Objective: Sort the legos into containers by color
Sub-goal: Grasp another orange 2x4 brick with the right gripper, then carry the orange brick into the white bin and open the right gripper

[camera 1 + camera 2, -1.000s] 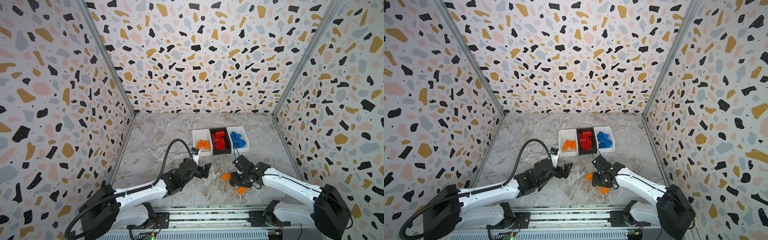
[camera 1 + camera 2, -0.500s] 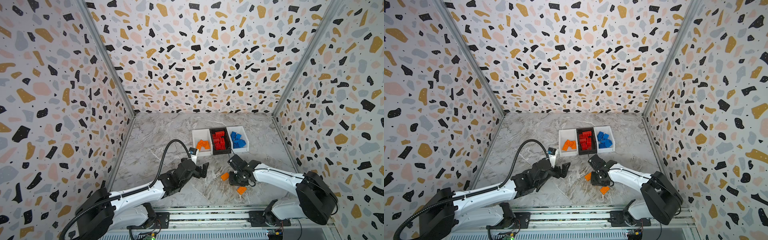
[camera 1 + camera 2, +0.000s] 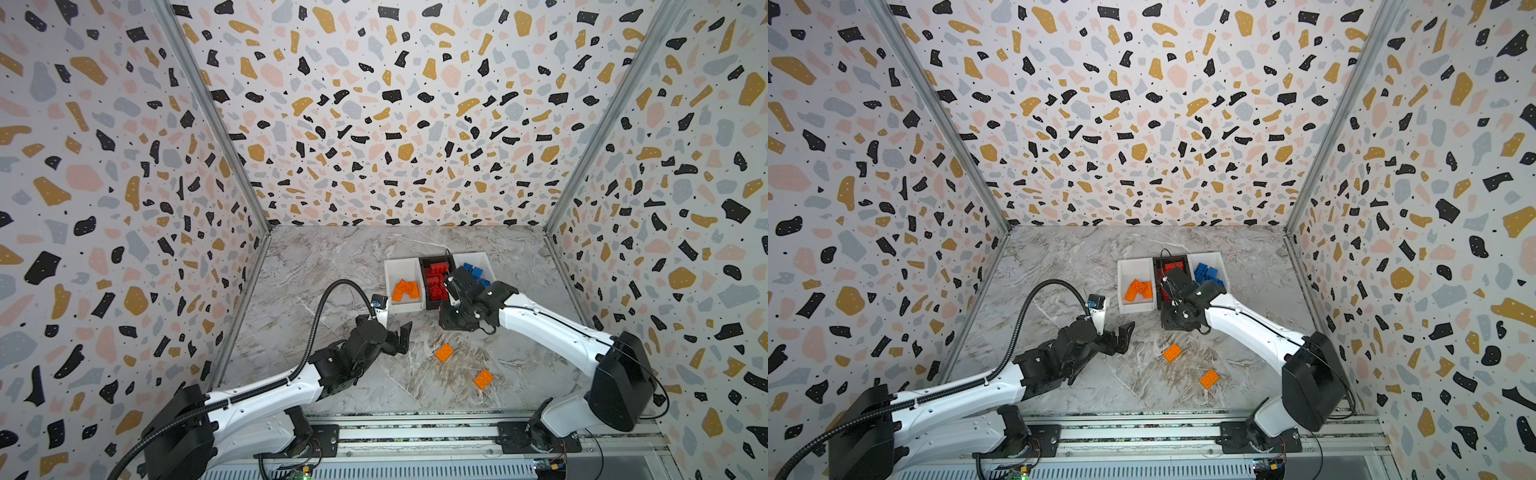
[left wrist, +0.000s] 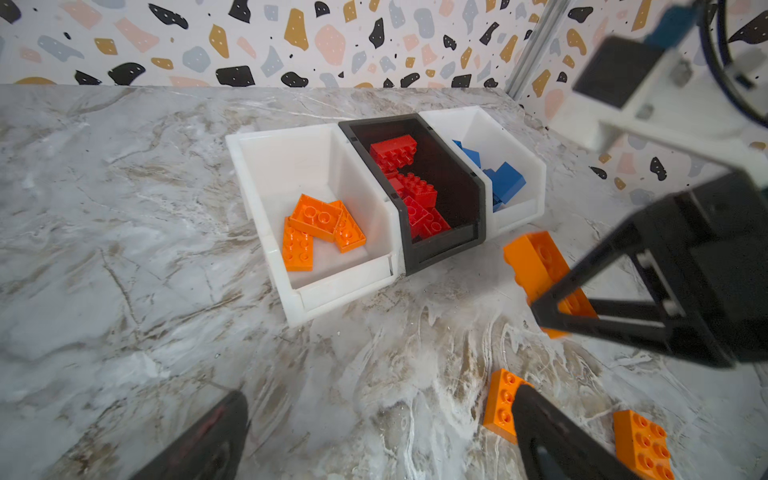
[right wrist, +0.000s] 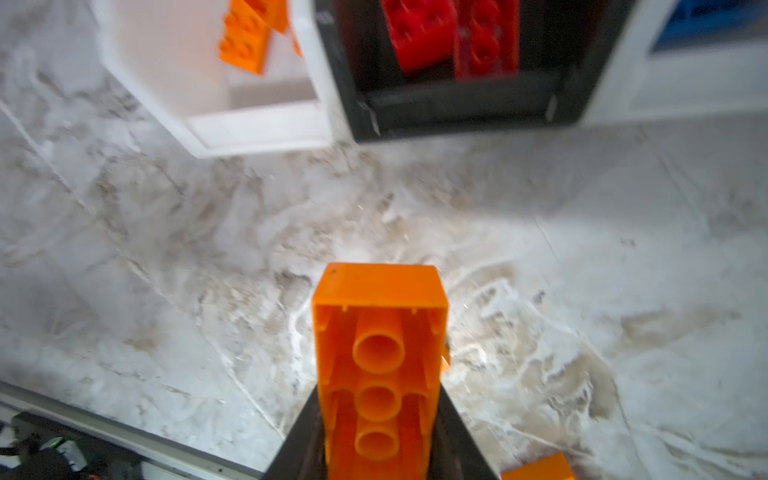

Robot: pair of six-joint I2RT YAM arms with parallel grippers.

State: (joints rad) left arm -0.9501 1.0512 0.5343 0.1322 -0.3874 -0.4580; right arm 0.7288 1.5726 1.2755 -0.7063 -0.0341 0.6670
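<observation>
Right wrist view: the right jaws grip an orange brick [image 5: 378, 332] by its sides, hollow underside to the camera, just before the black bin [image 5: 457, 108]. The left jaws gape wide and empty above the surface [image 3: 332, 266], near the front of the white bin [image 3: 405, 306] holding orange bricks [image 3: 405, 289]. Red bricks [image 3: 436, 270] fill the black bin, and blue bricks [image 3: 476, 272] lie in the far white bin [image 3: 484, 259]. A loose brick [image 3: 444, 353] and a second loose brick [image 3: 483, 379] lie toward the surface's front edge.
</observation>
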